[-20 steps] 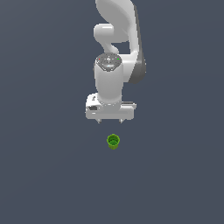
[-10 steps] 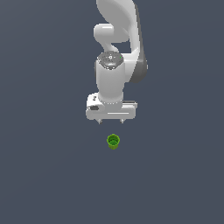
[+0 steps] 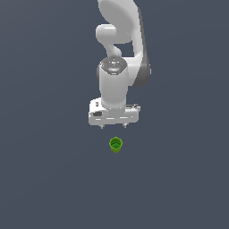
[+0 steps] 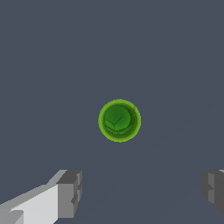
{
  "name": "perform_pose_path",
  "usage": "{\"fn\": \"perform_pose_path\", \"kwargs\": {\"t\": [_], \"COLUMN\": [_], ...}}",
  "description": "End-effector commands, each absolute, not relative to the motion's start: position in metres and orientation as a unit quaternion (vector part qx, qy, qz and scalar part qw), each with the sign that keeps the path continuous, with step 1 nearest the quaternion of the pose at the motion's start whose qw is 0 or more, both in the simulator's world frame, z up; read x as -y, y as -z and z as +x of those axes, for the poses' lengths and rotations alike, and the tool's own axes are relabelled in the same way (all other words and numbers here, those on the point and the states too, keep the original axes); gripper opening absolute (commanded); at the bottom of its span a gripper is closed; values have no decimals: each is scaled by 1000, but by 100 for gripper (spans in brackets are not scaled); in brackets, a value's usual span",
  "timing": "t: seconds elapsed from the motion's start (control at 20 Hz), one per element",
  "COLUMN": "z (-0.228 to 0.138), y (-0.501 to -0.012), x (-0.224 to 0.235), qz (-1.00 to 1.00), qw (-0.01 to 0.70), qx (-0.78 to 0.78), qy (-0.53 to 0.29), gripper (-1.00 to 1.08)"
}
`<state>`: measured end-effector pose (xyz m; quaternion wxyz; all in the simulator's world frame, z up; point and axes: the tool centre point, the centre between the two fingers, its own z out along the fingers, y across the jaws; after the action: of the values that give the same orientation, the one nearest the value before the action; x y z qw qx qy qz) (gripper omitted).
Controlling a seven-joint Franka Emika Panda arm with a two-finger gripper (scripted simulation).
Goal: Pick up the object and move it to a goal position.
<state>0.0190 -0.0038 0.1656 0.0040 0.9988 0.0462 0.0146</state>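
Observation:
The object is a small bright green cup-like cylinder with a hollow top, standing upright on the dark grey surface. In the wrist view the cup shows from above, its round rim whole. My gripper hangs from the white arm, just above and behind the cup in the exterior view, not touching it. Its two fingertips stand wide apart and hold nothing. In the wrist view the gripper shows as two grey fingertips set far apart, with the cup lying beyond the gap between them.
A flat dark grey surface stretches all around the cup. The white arm rises above the gripper.
The gripper and wrist have moved slightly toward the cup. The cup has not moved.

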Motion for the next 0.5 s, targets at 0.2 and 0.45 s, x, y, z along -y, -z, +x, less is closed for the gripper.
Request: {"fn": "perform_pose_path", "kwargs": {"t": [0.2,0.45], "z": [26,34], "y": [-153,-139], "x": [2,0], "qz": [994,984], "qw": [6,7], "qx": [-109,-178], "qy": [-11,-7], "gripper": [100,100]}}
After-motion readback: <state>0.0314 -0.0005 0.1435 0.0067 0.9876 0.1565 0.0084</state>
